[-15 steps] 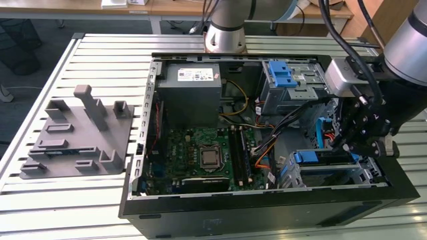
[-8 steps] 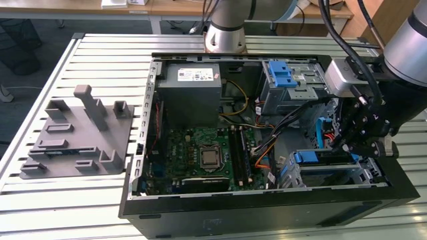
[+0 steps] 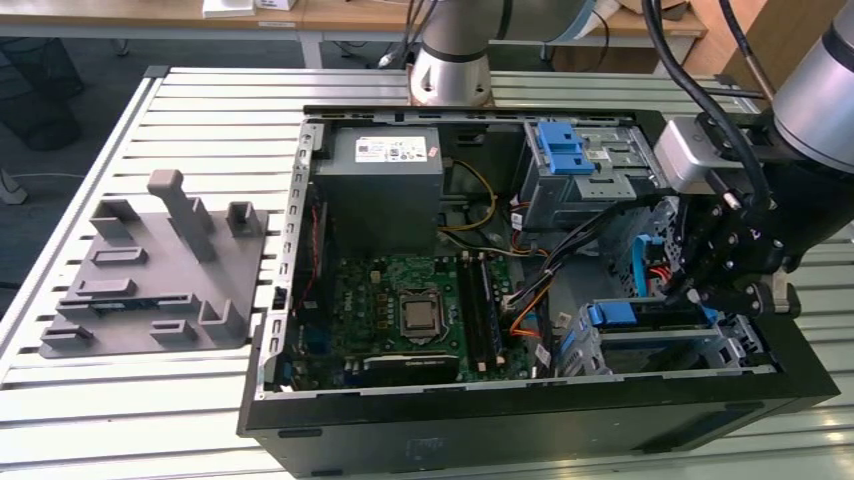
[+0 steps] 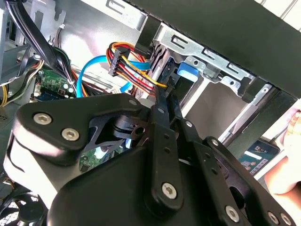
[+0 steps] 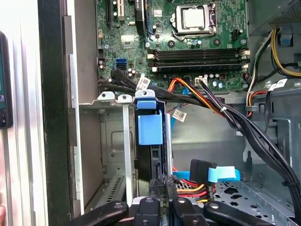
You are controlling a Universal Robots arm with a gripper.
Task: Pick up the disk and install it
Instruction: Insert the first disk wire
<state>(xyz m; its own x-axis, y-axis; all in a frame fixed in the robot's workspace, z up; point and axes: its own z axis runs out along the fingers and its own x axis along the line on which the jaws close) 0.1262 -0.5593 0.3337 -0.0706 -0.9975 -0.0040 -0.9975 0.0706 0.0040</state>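
Down at the drive cage on the exterior view's right, the gripper [image 3: 714, 285] hangs. The disk [image 5: 150, 129] stands edge-up in its slot, just ahead of the fingertips. Clenched or released? Clenched.

The arm [image 3: 461, 45] rises behind the open case [image 3: 534, 420] and reaches over its rim at the exterior view's right. The black gripper [image 3: 727, 285] hangs low inside that corner of the case, fingers [image 5: 160, 188] drawn close together.
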